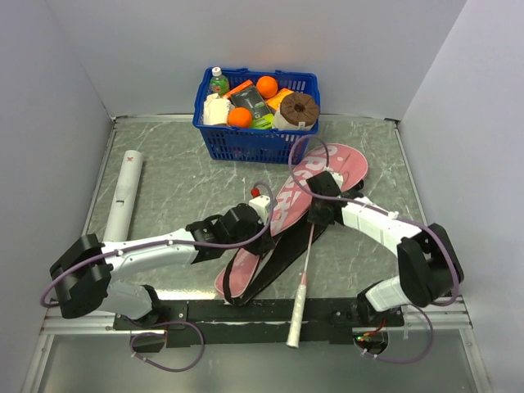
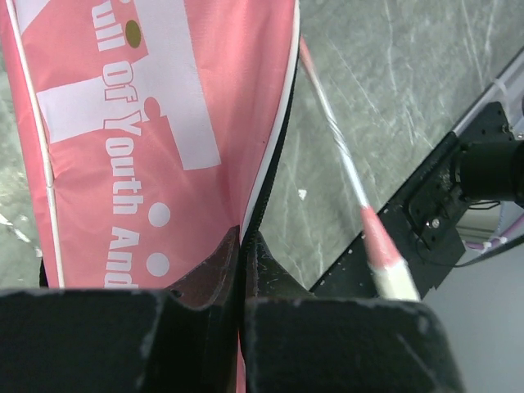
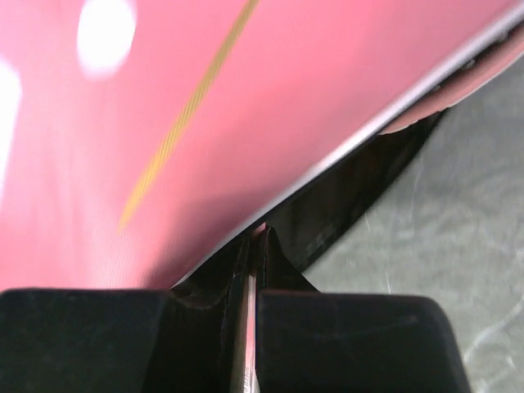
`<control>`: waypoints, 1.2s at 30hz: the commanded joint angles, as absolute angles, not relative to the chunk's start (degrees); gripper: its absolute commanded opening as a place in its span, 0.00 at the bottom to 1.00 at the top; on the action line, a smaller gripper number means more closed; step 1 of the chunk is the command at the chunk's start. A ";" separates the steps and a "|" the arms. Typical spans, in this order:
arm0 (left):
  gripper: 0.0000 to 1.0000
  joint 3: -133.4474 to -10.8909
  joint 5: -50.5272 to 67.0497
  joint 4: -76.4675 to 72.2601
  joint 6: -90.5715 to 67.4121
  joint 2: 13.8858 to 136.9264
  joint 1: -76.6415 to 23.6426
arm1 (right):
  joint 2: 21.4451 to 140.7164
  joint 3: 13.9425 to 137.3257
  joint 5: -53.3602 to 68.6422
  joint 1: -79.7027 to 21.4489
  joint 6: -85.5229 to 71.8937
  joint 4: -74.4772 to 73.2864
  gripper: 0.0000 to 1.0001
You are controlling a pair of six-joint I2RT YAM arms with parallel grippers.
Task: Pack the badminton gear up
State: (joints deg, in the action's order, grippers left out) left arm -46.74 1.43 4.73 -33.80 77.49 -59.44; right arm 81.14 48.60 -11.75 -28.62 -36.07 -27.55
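The blue plastic basket (image 1: 254,151) at the far side of the grey marbled table (image 1: 180,188) holds a white-capped green bottle (image 1: 219,82), two oranges (image 1: 267,86), a brown ring-shaped roll (image 1: 299,108) and some packets. Just in front of it the large pink racket-shaped cover with a black edge (image 1: 348,164) lies flat and slantwise. A thin racket with a white-pink handle (image 1: 297,319) runs its shaft in at the cover's edge, with the handle crossing the black base rail (image 1: 246,311). Its head is hidden, so I cannot tell whether it sits inside. My left gripper (image 2: 242,241) is pinched tight on the cover's black edge near its narrow end. My right gripper (image 3: 255,237) is closed the same way on the racket's shaft, beside the cover's edge. Only the overhead view shows the basket and the long white tube (image 1: 123,196), which lies well apart at the left. My left wrist view alone reads the white print "Full Of Youth And". My right wrist view gives only blurred pink and a yellow streak.
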 commanded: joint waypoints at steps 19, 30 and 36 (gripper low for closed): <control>0.02 -48.95 3.96 -0.79 -35.51 82.53 -63.28 | 77.98 47.91 -1.15 -26.81 -34.98 -15.99 0.53; 0.02 -49.66 3.60 -2.19 -34.72 83.15 -62.49 | 57.85 36.92 10.01 -31.45 -36.29 -23.90 0.56; 0.02 -49.22 3.78 -2.73 -34.63 83.06 -61.61 | 50.29 29.64 15.20 -36.38 -41.91 -23.56 0.55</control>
State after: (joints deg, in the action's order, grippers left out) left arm -46.85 1.87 1.58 -35.09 83.18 -62.17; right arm 54.50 33.26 9.10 -33.12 -37.08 -24.86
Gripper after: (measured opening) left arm 0.057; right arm 0.554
